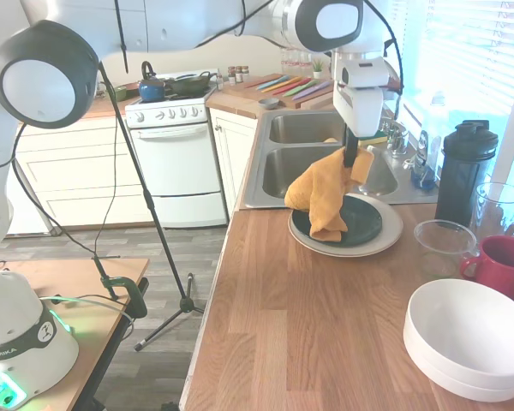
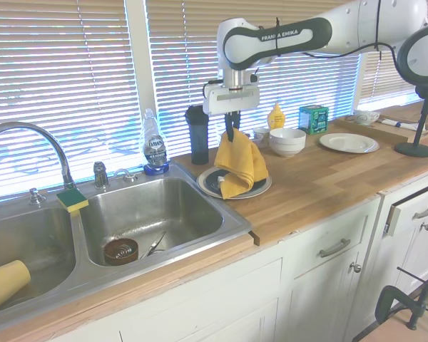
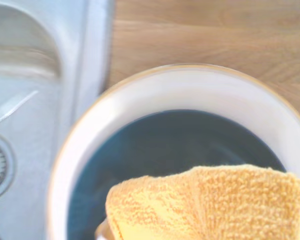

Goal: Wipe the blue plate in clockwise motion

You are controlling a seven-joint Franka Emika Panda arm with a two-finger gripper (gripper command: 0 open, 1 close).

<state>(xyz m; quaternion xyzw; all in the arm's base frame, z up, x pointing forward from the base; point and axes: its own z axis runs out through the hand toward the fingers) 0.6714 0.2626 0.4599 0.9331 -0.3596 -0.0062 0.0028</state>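
**Cloth down on the blue plate, gripper clamped on the top of it**

The gripper [image 1: 351,160] hangs straight down off the white Franka arm and is pinched tight on the upper corner of a yellow-orange terry cloth [image 1: 324,195]. The cloth droops below the fingers in a bunched fold, and its lower end is lying on the blue plate [image 1: 360,224], on the part of the plate nearer the counter edge.

The blue plate sits directly under the gripper, nested inside a wider cream plate [image 1: 387,238] on the wooden countertop [image 1: 308,325]. The wrist view shows it nicely: dark glossy plate [image 3: 165,150] ringed by the cream rim [image 3: 190,87], with the cloth [image 3: 210,205] covering one side of it.

Just beside the gripper, along the counter from the plates, is the double stainless sink [image 2: 150,214], with a green-and-yellow sponge [image 2: 72,199] on its rim and a dish soap bottle [image 2: 155,148] by the window. A black shaker bottle [image 1: 464,171] stands near the gripper on the window side. Further off along the counter are a clear glass bowl [image 1: 444,247], a red mug [image 1: 504,264] and stacked white bowls [image 1: 467,338].
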